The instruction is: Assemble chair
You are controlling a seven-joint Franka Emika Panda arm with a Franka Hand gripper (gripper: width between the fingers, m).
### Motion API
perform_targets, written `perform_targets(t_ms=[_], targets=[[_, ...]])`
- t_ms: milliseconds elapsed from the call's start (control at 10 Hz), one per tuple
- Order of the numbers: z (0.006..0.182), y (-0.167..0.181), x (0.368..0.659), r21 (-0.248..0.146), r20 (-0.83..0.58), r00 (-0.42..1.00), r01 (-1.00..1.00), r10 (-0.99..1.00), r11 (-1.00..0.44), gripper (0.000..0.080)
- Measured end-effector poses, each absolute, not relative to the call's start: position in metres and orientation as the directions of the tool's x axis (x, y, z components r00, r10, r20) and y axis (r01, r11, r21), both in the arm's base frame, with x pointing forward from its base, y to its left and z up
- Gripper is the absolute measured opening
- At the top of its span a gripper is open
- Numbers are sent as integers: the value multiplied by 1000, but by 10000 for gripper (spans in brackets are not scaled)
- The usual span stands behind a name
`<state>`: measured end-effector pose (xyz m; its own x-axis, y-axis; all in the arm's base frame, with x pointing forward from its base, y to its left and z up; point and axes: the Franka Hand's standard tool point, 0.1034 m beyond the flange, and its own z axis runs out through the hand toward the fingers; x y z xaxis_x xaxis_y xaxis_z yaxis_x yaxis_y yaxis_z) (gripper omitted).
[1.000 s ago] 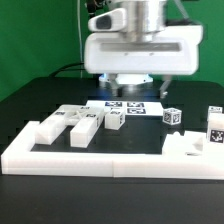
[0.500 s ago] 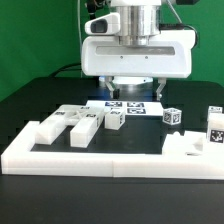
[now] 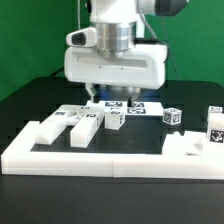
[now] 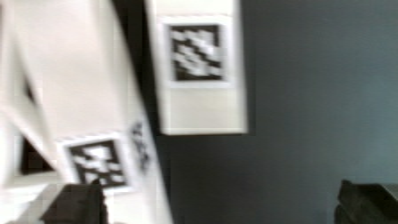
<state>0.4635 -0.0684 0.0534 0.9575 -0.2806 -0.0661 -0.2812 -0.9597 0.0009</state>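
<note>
The chair parts are matte white blocks with black-and-white tags on the dark table. A group of bars [image 3: 84, 125] and a block [image 3: 48, 129] lie at the exterior view's left. A small block [image 3: 115, 118] and a cube [image 3: 173, 116] lie mid-table. More parts [image 3: 213, 124] stand at the right. My gripper [image 3: 108, 95] hangs above the small block beside the left group, its fingertips showing below the white hand. In the wrist view my gripper [image 4: 221, 205] is open wide and empty. A tagged bar [image 4: 196, 70] and a longer tagged part [image 4: 89, 150] lie below it.
The marker board [image 3: 128, 105] lies flat behind the parts. A long low white border rail [image 3: 100, 160] runs along the front, with a raised slab [image 3: 190, 146] at its right end. A green backdrop stands behind the arm.
The arm has moved toward the exterior view's left, from over the right side of the marker board to over the small block beside the left group of parts. The parts have not moved.
</note>
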Motion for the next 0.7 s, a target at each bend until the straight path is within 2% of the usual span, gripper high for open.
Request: perform_targets(t_ms=[400,700], targets=[[50,-67,462,0,-96,959,-268,-267,-963,649],[48,-58,457,-16,-283,925,-267,-252,-963,649]])
